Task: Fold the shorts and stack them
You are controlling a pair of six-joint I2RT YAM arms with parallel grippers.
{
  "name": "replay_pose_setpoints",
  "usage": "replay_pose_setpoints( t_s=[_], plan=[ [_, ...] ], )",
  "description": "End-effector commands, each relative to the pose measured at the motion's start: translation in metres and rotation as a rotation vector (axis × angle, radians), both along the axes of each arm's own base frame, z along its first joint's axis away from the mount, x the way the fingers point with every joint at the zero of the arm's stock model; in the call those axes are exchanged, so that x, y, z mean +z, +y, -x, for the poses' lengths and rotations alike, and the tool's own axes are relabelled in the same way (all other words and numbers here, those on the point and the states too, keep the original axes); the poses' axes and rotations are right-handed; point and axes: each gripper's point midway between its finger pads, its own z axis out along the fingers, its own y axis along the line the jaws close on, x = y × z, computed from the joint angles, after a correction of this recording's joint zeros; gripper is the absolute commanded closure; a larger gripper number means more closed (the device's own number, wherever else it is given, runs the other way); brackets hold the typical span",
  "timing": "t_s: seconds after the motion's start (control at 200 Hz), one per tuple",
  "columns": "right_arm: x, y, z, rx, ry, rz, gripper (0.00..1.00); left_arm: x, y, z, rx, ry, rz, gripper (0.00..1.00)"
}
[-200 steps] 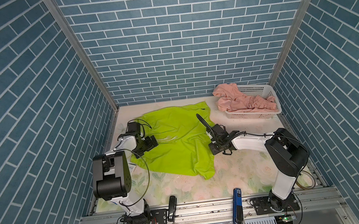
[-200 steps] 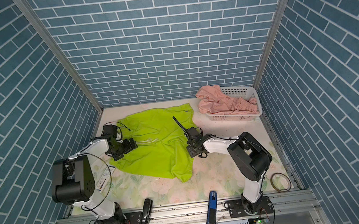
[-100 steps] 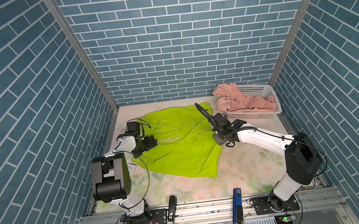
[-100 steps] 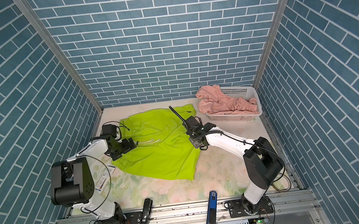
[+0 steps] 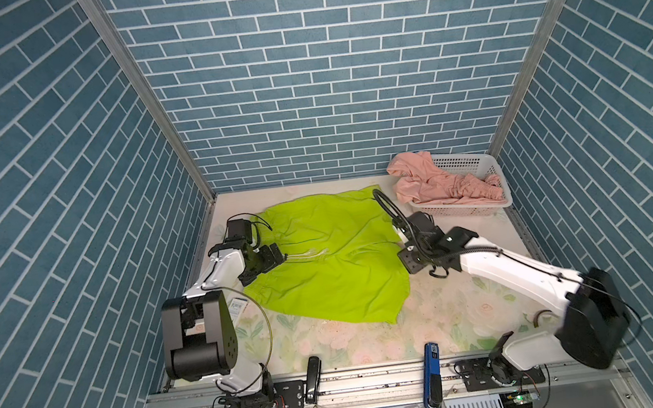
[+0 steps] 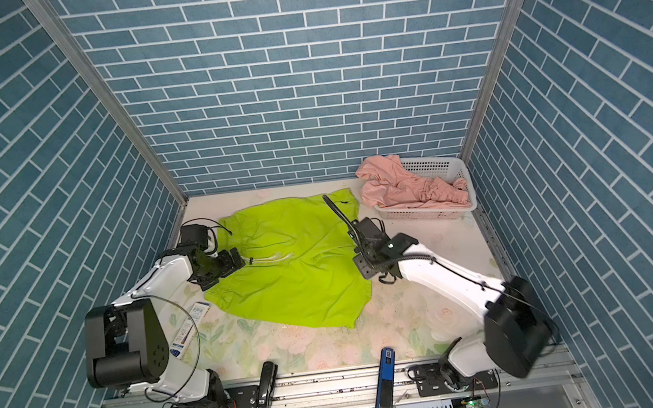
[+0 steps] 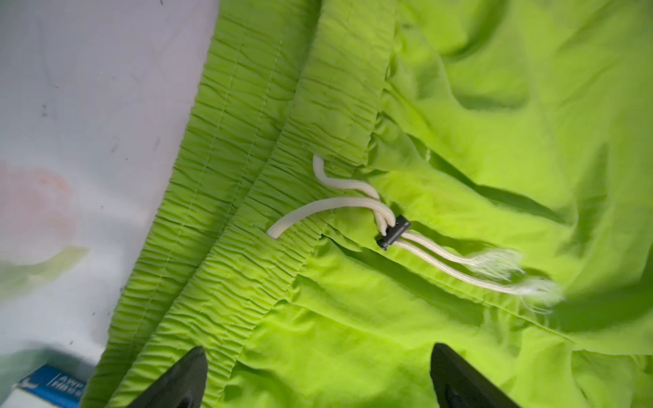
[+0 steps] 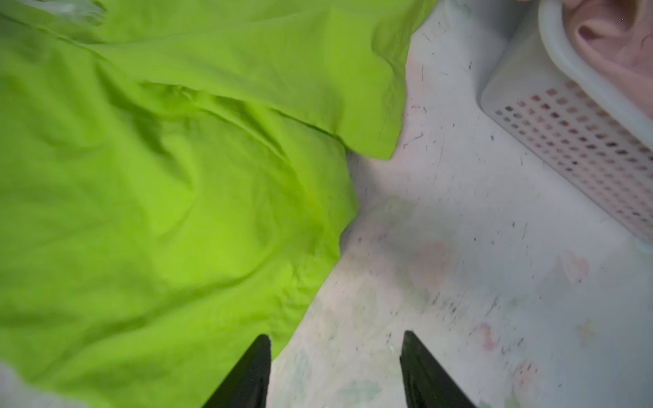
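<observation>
Nearest, on the front rail (image 5: 370, 384) ahead of the green shorts (image 5: 336, 271), lie a black tool (image 5: 313, 378) and a blue tool (image 5: 432, 373); what they are is hard to tell. The green shorts lie spread on the floral mat (image 5: 454, 316). A white-and-blue packet (image 5: 238, 307) sits at their near-left corner, partly hidden in both top views and cut off in the left wrist view. The left gripper (image 7: 318, 348) hovers over their waistband (image 7: 247, 212), fingers wide apart and empty, with the drawstring (image 7: 353, 205) just beyond. The right gripper (image 8: 335, 335) is over their right edge, fingers parted, holding nothing; its tips cannot be seen in either top view. Beyond their far-right corner, the pink shorts (image 5: 440, 188) lie crumpled in the basket (image 5: 463, 208), one part draped over its rim.
</observation>
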Motion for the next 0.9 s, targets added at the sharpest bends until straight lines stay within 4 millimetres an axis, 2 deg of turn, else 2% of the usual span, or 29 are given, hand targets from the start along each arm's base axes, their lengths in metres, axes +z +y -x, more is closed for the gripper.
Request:
replay_pose_setpoints(
  t_s=[0.0,0.115,0.23,0.37,0.53,0.68,0.73,0.79,0.895],
  plan=[
    [-0.025,0.005,0.058,-0.046,0.12,-0.061,0.39,0.012,0.004,0.007,0.032,-0.013,-0.018,0.0],
    [-0.057,0.019,0.105,-0.037,0.179,-0.097,0.39,0.014,0.003,0.014,0.038,-0.019,-0.007,0.0],
    [-0.076,0.032,0.126,0.015,0.123,-0.057,0.37,0.011,0.001,0.022,0.048,-0.019,0.012,0.0],
    [-0.096,0.039,0.129,0.046,0.078,0.051,0.37,-0.002,-0.012,0.031,0.036,-0.006,0.083,0.0],
    [-0.107,0.062,0.125,0.064,0.057,-0.021,0.36,-0.014,-0.012,0.037,0.024,0.03,0.075,0.0],
    [-0.119,0.05,0.118,0.004,0.026,0.022,0.37,-0.017,-0.013,0.038,0.015,0.037,0.079,0.0],
    [-0.122,0.049,0.117,0.002,0.032,0.021,0.41,-0.017,-0.013,0.037,0.014,0.039,0.08,0.0],
    [-0.127,0.049,0.119,0.005,0.046,0.033,0.5,-0.019,-0.013,0.037,0.013,0.043,0.083,0.0],
    [-0.13,0.037,0.124,0.026,0.088,0.15,0.73,-0.021,-0.012,0.037,0.015,0.049,0.078,0.0]
  ],
)
